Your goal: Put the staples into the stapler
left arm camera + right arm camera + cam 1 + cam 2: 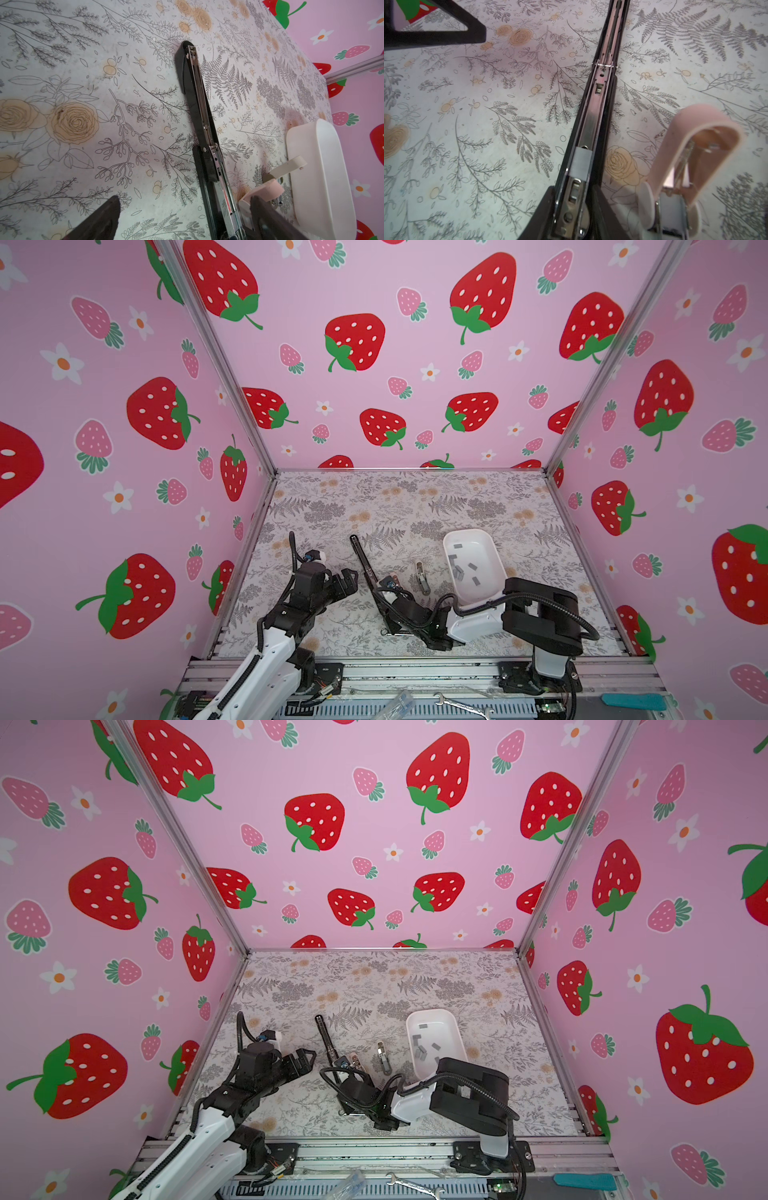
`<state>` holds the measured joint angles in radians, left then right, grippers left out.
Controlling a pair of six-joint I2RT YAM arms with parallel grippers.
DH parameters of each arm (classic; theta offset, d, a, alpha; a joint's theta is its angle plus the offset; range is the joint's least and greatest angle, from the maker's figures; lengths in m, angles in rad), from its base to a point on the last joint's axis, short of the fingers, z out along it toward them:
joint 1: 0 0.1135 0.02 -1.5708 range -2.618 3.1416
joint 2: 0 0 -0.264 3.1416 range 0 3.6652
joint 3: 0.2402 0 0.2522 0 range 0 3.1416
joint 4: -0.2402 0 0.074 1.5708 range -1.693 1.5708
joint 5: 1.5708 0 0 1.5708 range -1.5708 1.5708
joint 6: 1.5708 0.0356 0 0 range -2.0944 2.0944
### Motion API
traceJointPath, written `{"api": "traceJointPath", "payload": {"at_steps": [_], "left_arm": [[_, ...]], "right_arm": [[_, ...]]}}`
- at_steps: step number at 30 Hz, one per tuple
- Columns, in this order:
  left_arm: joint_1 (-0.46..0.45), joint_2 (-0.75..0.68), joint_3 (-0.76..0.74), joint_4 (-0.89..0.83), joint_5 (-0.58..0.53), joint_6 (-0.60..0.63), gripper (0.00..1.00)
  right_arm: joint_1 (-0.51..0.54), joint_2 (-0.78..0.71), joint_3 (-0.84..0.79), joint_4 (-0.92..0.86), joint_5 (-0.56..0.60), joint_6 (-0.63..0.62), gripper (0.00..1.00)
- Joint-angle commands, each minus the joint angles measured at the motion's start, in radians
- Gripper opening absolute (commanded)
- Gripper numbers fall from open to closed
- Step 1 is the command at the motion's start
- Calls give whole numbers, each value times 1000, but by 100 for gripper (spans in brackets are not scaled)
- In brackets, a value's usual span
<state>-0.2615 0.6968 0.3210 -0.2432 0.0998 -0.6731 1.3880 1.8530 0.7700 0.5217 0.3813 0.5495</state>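
Observation:
A long black stapler lies opened flat on the floral table, its metal magazine facing up. One grey strip of staples sits in that channel near the front end. My right gripper is tilted down over the stapler's near end, with a dark finger pressed to each side of the magazine. More staples lie loose in the white tray. My left gripper hovers just left of the stapler's middle, open and empty; both of its fingers show in the left wrist view.
An opened pink mini stapler stands right beside the black one. A small grey mini stapler lies between it and the tray. A silver wrench and a teal item rest on the front rail. Pink walls close three sides.

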Motion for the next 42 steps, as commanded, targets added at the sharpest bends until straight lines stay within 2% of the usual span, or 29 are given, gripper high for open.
{"api": "traceJointPath", "payload": {"at_steps": [1,11,18,25,31,42], "left_arm": [[5,-19,-17,16,-15,-35,99],[6,3,-62,143,92,-55,99],[5,101,-71,228,129,-68,99],[1,221,-72,341,190,-79,99],[1,322,-72,420,119,-90,99],[2,552,-45,628,64,-126,99]], "right_arm": [[-13,17,17,-21,24,35,28],[-20,9,8,-12,11,78,15],[-30,-16,-9,16,-39,92,10],[-33,-48,-58,121,-110,75,4],[-32,-67,-91,173,-150,68,0],[-20,-75,-116,221,-182,40,0]]}}
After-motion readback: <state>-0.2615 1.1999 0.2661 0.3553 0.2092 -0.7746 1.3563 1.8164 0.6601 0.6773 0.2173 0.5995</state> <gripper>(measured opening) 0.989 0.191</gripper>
